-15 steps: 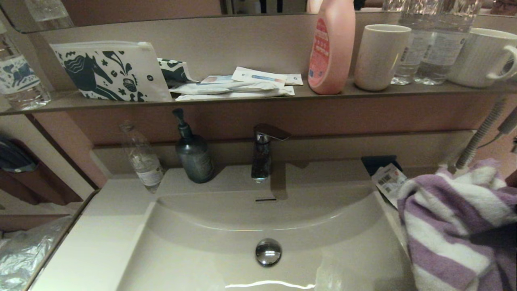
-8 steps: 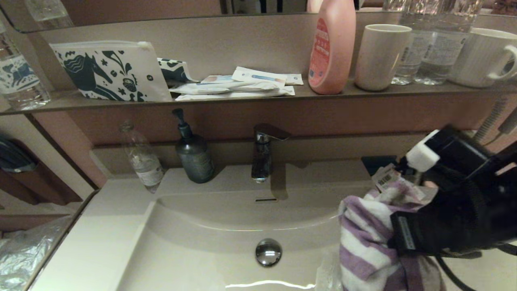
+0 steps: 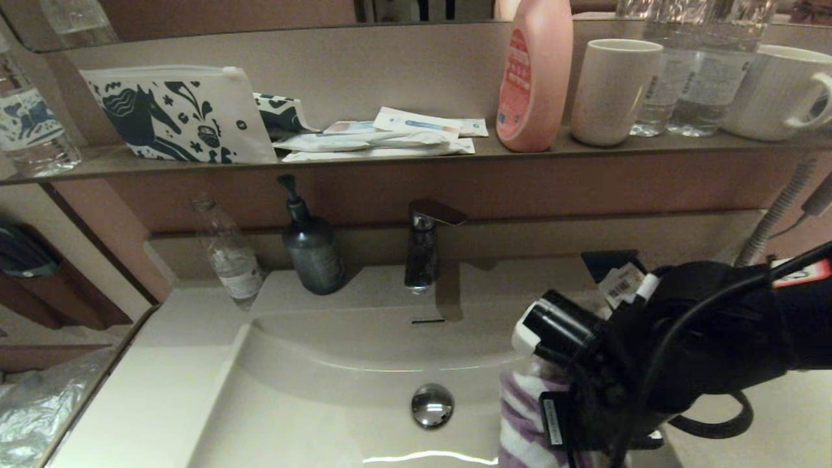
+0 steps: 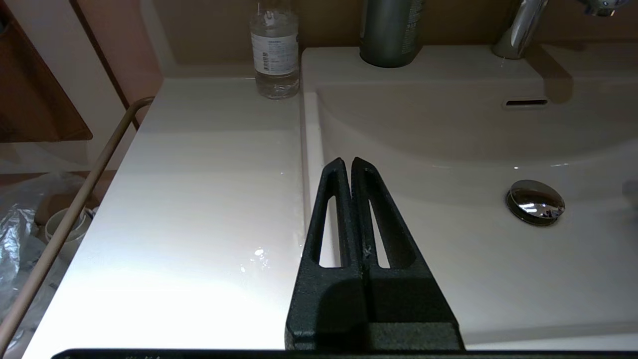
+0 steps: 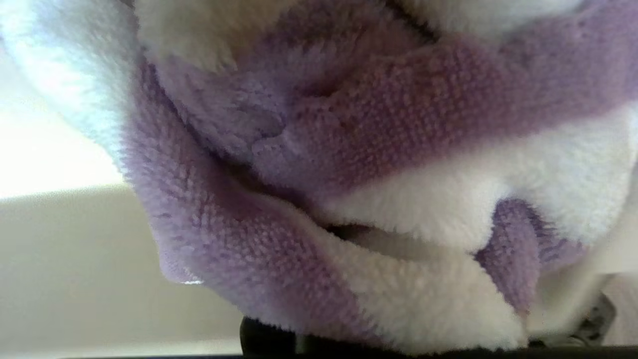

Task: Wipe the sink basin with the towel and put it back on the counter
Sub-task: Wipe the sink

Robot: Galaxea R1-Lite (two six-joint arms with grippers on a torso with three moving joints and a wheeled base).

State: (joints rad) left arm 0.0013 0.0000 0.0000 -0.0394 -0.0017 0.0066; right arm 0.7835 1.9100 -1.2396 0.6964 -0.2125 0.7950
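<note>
The purple and white striped towel [image 3: 523, 416] hangs bunched at the right side of the cream-white sink basin [image 3: 312, 396], just right of the chrome drain plug [image 3: 431, 405]. My right arm [image 3: 682, 344] reaches in over it from the right and covers most of it. The towel [image 5: 349, 164] fills the right wrist view and hides the right gripper's fingers; the cloth travels with the arm. My left gripper [image 4: 351, 162] is shut on nothing, above the basin's left rim beside the counter [image 4: 199, 199]. It is out of the head view.
A chrome faucet [image 3: 422, 247], a dark soap dispenser [image 3: 312, 247] and a clear bottle [image 3: 227, 253] stand behind the basin. Paper tags [image 3: 624, 286] lie on the right counter. The brown shelf [image 3: 390, 159] above holds a horse-print pouch [image 3: 175, 114], a pink bottle [image 3: 533, 78] and cups.
My right arm has carried the towel left and down from the right counter into the basin, toward the drain plug. The left gripper shows no change.
</note>
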